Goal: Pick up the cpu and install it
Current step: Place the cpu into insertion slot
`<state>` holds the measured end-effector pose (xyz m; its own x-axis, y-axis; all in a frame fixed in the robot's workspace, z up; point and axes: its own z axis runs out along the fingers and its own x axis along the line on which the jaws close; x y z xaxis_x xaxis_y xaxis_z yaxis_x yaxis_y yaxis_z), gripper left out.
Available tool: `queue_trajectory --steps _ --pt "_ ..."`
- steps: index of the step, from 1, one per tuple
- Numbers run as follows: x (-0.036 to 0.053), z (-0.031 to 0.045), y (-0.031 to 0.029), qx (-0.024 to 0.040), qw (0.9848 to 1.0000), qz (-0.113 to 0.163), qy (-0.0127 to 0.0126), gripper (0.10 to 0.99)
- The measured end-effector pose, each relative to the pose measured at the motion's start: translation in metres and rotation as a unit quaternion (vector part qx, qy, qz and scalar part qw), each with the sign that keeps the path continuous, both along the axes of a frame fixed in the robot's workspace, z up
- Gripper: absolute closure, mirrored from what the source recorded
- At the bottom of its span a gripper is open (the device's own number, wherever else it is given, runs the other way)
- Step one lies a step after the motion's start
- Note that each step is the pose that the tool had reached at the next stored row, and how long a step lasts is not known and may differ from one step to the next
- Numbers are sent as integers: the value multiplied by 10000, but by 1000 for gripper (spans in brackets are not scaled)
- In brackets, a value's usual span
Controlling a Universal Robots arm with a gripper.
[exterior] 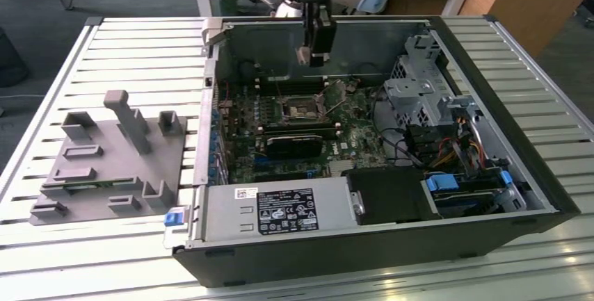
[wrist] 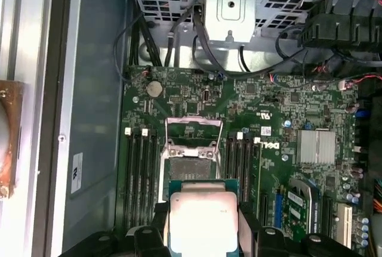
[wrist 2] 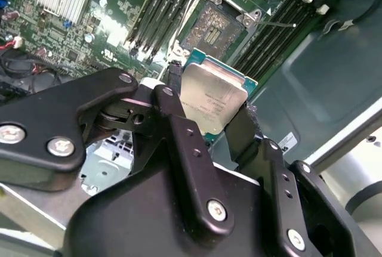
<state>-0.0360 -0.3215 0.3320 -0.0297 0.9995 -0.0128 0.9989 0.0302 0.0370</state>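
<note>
The fingers (wrist 2: 242,133) are clenched on the cpu (wrist 2: 210,96), pinching it by two opposite edges, metal top facing the wrist cameras. It hangs in the air inside the open case (exterior: 519,141), over the motherboard (exterior: 278,127) and near the socket (wrist: 192,149), not seated in it. The socket lies bare, its metal frame tipped up, with rows of memory slots (wrist: 140,173) close on either side.

The case lies on its side across the middle of the slatted surface (exterior: 139,58), reaching towards the edge at the exterior view's right. Inside it, around the socket, are a black block (exterior: 292,144) just beside the socket, a finned silver heatsink (wrist: 316,146) farther along the board, a metal drive cage (exterior: 418,92) with loose cables (exterior: 446,151) beneath it, and a power supply (exterior: 278,210) along the near wall.

Outside the case, by the surface's edge at the exterior view's left, a grey plate (exterior: 102,169) stands with upright posts.
</note>
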Motion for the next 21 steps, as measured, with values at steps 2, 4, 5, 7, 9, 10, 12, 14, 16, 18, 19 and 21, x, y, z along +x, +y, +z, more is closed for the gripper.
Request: queue_trajectory --steps 2,4,5,7,9,10,12,14,16,18,19,21 --pt "-3 -21 2 -8 9999 -107 0 545" --pt "-4 -49 4 -10 9998 -179 2 545" --pt "-5 -63 4 -10 9998 -189 5 545" --pt "-4 -85 5 -11 9998 -191 6 545" --pt "-5 -105 4 -12 9998 -192 7 545" --pt "-5 -117 4 -12 9998 -193 10 545" --pt "-5 -138 4 -12 9998 -192 15 545" --pt "-5 -157 4 -12 9998 -192 19 545" --pt "-5 -172 5 -12 9998 -193 20 545" --pt "-4 -187 5 -12 9998 -192 20 545" --pt "-5 -194 5 -12 9998 -192 20 545" --pt "-5 -205 5 -12 9998 -192 20 545"
